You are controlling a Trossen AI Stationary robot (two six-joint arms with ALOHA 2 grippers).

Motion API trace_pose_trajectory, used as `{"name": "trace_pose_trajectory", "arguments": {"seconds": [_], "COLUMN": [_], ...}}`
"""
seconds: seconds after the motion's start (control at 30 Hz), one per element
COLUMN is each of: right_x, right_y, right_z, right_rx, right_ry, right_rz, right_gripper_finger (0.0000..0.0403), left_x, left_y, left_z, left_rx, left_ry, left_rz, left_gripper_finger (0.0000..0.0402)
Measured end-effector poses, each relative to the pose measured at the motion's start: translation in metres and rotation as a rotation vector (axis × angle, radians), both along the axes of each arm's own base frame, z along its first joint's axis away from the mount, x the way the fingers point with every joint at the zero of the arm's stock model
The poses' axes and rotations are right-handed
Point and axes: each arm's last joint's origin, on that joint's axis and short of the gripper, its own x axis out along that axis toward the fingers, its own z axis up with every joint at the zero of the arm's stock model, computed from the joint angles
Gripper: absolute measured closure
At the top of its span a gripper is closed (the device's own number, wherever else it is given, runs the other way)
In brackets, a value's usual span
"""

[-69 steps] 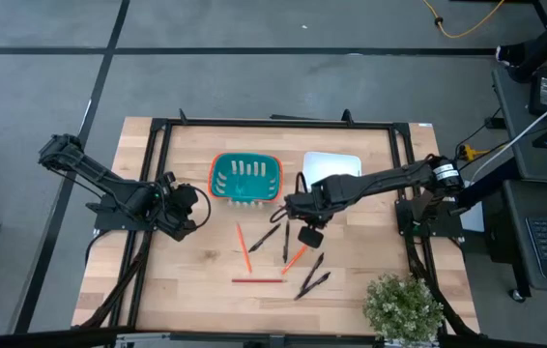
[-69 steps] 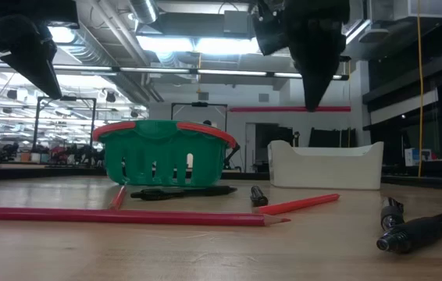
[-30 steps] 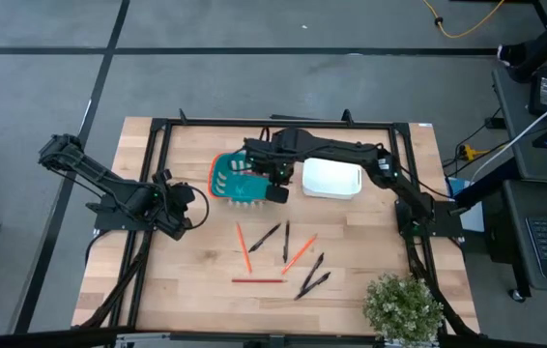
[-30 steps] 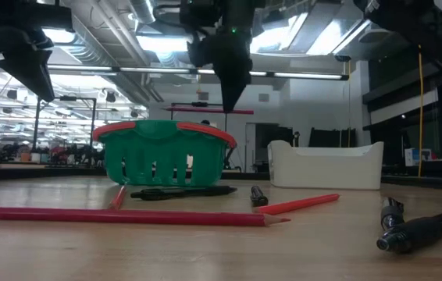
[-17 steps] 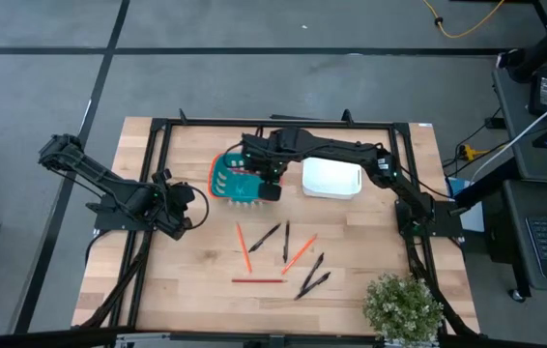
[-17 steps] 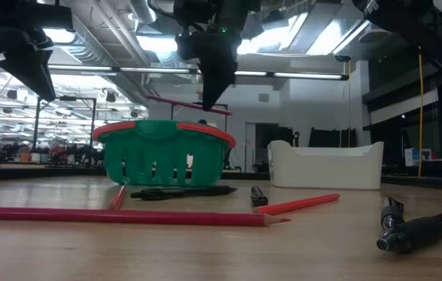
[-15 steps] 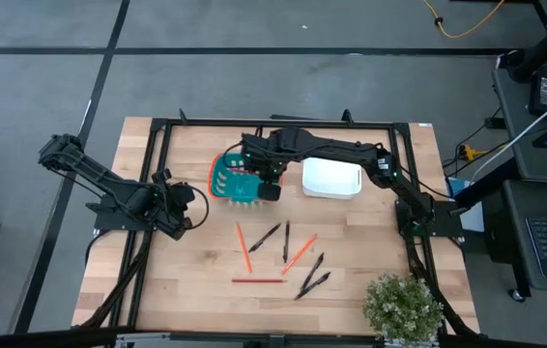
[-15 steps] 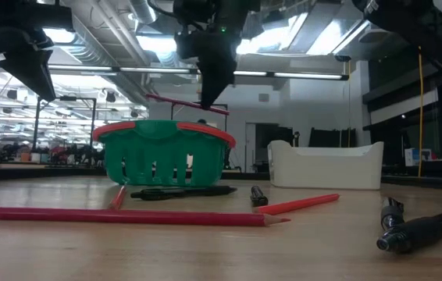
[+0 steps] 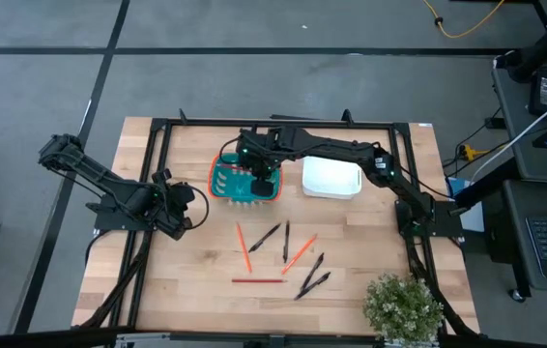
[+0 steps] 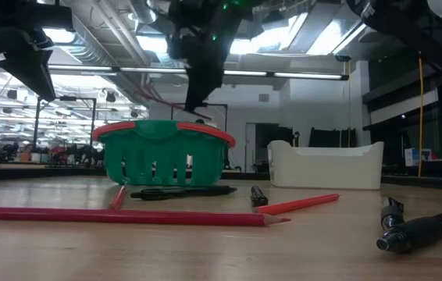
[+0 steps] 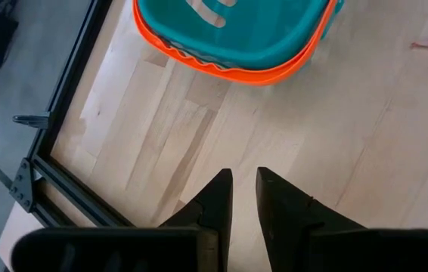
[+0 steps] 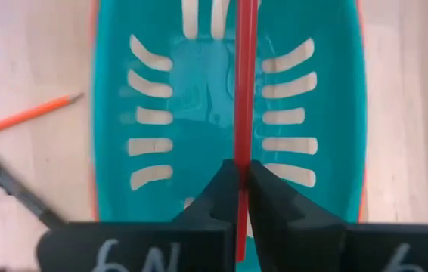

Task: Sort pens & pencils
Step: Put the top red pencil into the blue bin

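Right tool (image 12: 237, 181), clamped on a pencil (image 12: 243, 83), hangs above the teal basket (image 12: 335, 98).

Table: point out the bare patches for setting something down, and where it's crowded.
Bare wood lies between the teal basket and the waiting left claw, and along the near edge left of the plant. It is crowded below the basket and white bin, where pencils and pens lie scattered.

Pencils: four — three (image 9: 243, 246) (image 9: 257, 280) (image 9: 298, 254) on the table, one (image 12: 243, 91) over the basket. Pens: four (image 9: 265, 237) (image 9: 286, 241) (image 9: 312, 265) (image 9: 314, 283), at 6 o'clock from the basket. Basket: one (image 9: 223, 184). White bin: one (image 9: 331, 178). Potted plant: one (image 9: 402, 306).
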Motion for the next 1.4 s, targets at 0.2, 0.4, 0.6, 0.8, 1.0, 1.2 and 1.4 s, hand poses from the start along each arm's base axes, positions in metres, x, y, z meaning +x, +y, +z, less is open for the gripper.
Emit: {"name": "trace_pose_trajectory", "arguments": {"seconds": [0.2,0.4,0.6,0.8,1.0,1.2,1.4], "right_x": [0.007,0.011,0.010,0.012,0.015,0.015,0.013], "right_y": [-0.002,-0.004,-0.010,-0.012,-0.012,-0.014,-0.017], "right_z": [-0.022,-0.034,-0.035,-0.040,-0.058,-0.061,-0.061], "right_rx": [0.018,0.022,0.026,0.038,0.053,0.055,0.059], "right_ry": [0.039,0.063,0.057,0.062,0.104,0.112,0.123], "right_rz": [0.024,0.031,0.021,0.021,0.027,0.039,0.034], "right_gripper_finger": [0.0381,0.0381,0.0381,0.0381,0.0381,0.0381,0.0379], "left_x": [0.000,0.000,0.000,0.000,0.000,0.000,0.000], "left_y": [0.000,0.000,0.000,0.000,0.000,0.000,0.000], "left_z": [0.000,0.000,0.000,0.000,0.000,0.000,0.000], "left_rx": [0.001,0.001,0.001,0.000,0.001,0.001,0.001], "left_ry": [-0.001,0.000,0.000,-0.001,0.000,0.000,0.000], "left_rz": [0.000,0.000,0.000,0.000,0.000,0.000,0.000], "left_gripper_finger": [0.0345,0.0345,0.0345,0.0345,0.0345,0.0345,0.0345]}}
